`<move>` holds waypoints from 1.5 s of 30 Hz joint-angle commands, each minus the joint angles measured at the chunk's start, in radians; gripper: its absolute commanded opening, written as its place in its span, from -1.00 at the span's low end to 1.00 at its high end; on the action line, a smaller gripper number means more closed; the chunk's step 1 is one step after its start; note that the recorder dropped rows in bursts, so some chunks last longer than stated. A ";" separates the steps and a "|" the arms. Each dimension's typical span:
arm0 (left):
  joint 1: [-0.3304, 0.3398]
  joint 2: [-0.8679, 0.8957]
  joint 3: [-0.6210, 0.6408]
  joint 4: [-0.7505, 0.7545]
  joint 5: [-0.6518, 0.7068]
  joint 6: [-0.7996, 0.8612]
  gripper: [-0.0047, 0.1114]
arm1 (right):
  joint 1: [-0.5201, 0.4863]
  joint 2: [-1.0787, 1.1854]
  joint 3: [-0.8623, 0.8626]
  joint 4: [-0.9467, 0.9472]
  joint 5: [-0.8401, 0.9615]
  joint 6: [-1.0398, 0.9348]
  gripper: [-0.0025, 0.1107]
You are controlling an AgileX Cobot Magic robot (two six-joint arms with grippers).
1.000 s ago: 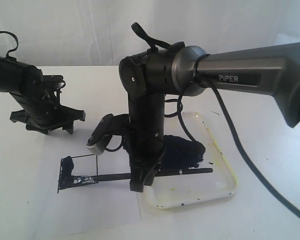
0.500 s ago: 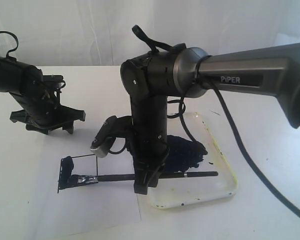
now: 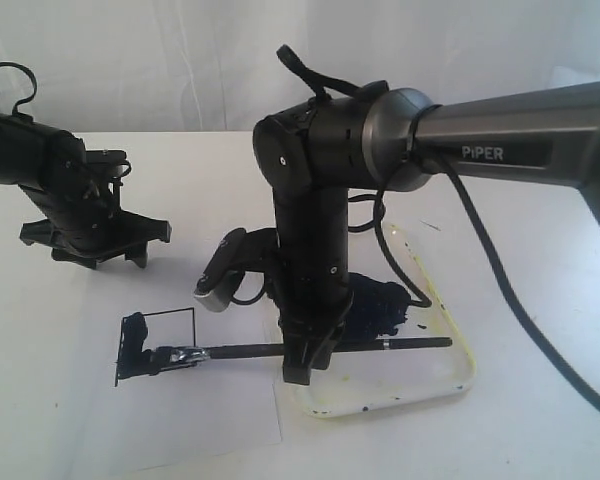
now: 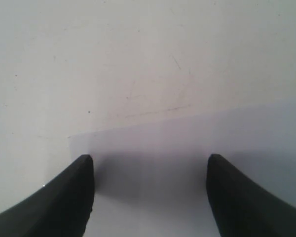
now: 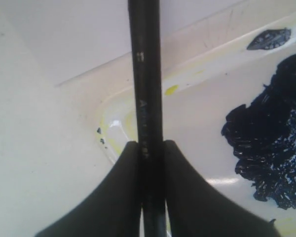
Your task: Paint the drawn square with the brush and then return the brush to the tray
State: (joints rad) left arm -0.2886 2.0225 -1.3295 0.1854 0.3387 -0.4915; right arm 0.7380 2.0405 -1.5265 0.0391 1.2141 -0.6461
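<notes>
The drawn square [image 3: 160,340] sits on the white paper [image 3: 130,420], its left edge and lower side daubed blue-black. The brush [image 3: 250,350] lies nearly level, silver ferrule and bristles over the square's lower side, handle end over the tray [image 3: 450,385]. My right gripper [image 3: 302,368] points down and is shut on the brush handle [image 5: 146,74] near the tray's left rim [image 5: 111,118]. The blue-black paint blob [image 5: 271,148] lies in the tray's middle. My left gripper [image 4: 149,168] hangs open over the paper [image 4: 197,148], behind the square, nothing between its fingers.
The right arm's wrist and cable stand over the tray's left half and hide part of the blob [image 3: 380,305]. The paper's edge [image 4: 138,126] crosses the left wrist view. The white table [image 3: 540,430] stretches around both.
My right gripper has slid to the right with the brush, dragging the bristles along the square's lower side toward the tray. The left arm has stayed still.
</notes>
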 commanded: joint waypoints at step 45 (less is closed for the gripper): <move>-0.002 0.013 0.009 0.006 0.052 -0.002 0.26 | -0.023 -0.015 0.048 -0.106 0.007 0.050 -0.96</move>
State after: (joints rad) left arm -0.2886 2.0225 -1.3295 0.1854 0.3402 -0.4915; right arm 0.7259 2.0405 -1.4836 -0.0471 1.2154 -0.6029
